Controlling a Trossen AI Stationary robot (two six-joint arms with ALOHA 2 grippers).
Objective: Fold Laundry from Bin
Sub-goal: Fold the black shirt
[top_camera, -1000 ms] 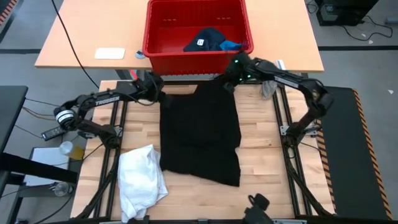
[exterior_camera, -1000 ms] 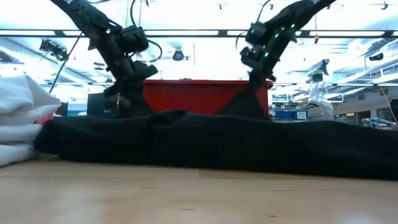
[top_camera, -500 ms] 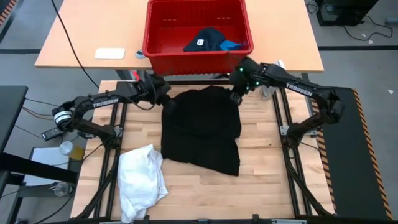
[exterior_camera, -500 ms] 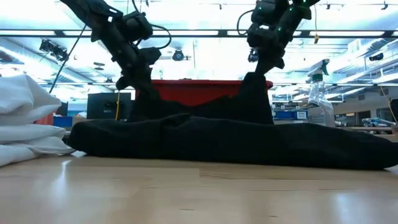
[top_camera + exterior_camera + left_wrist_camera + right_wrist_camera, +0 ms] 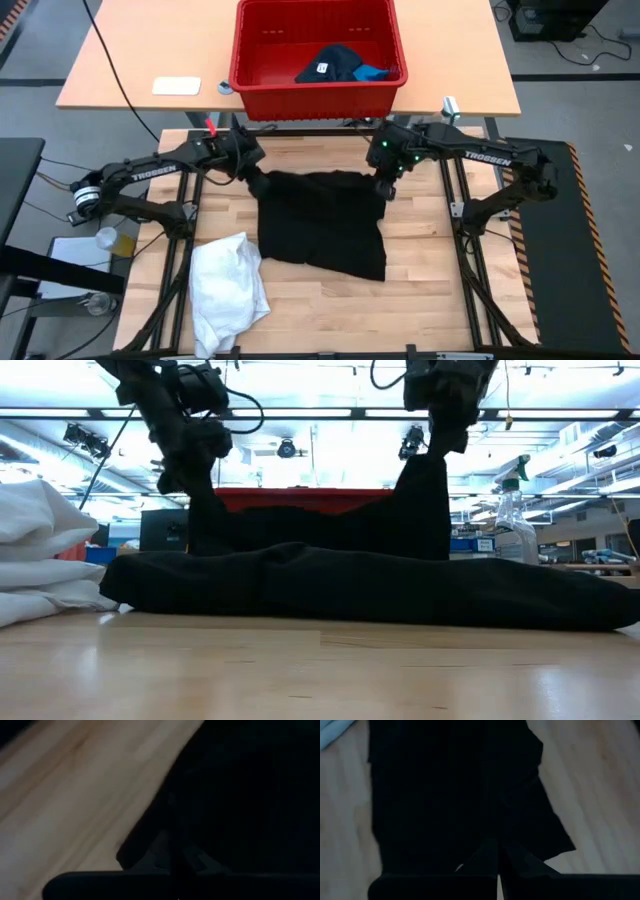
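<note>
The left gripper point(image 5: 255, 172) is closed on one far corner of the black garment point(image 5: 322, 222), and the right gripper point(image 5: 381, 188) is closed on the other far corner; both hold that edge raised above the worktop point(image 5: 420, 260). In the low view the cloth hangs from each pinch as a dark upright column, with the rest lying in a low heap on the wood

Judging by the layout, the job is partway along. The white garment point(image 5: 228, 290) lies bunched at the near left of the worktop, just beside the black one, and looks rumpled rather than neatly folded. The black one is spread roughly square and appears to be mid-fold, its far edge ready to be carried toward the near one. Left in the red bin point(image 5: 318, 88), on the table beyond, are a dark navy garment point(image 5: 328, 64) with a white tag and a small bright blue one point(image 5: 373, 72) touching it

The cloths are soft, limp and matte; the bin is rigid plastic with a thick rim; the worktop is pale planked wood
</note>
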